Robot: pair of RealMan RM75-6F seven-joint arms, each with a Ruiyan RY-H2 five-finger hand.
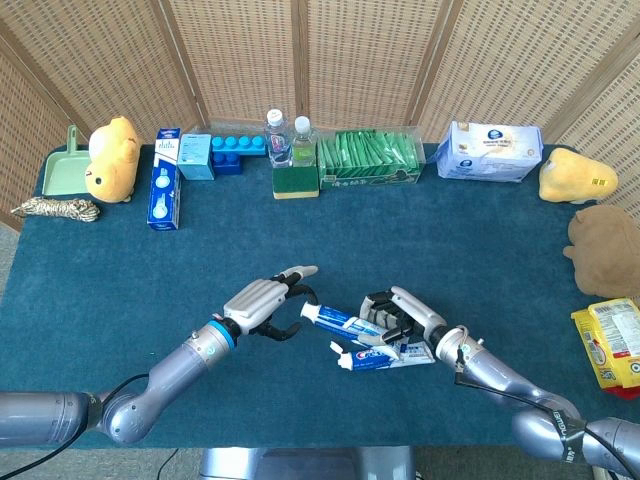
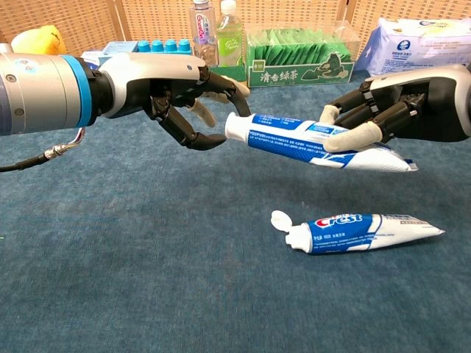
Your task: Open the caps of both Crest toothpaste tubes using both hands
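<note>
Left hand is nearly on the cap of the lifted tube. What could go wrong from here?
The right hand grips the lifted tube far from its cap, so it may bend or swing under the left hand. The open tube lies right below; a dropped tube could strike it.
</note>
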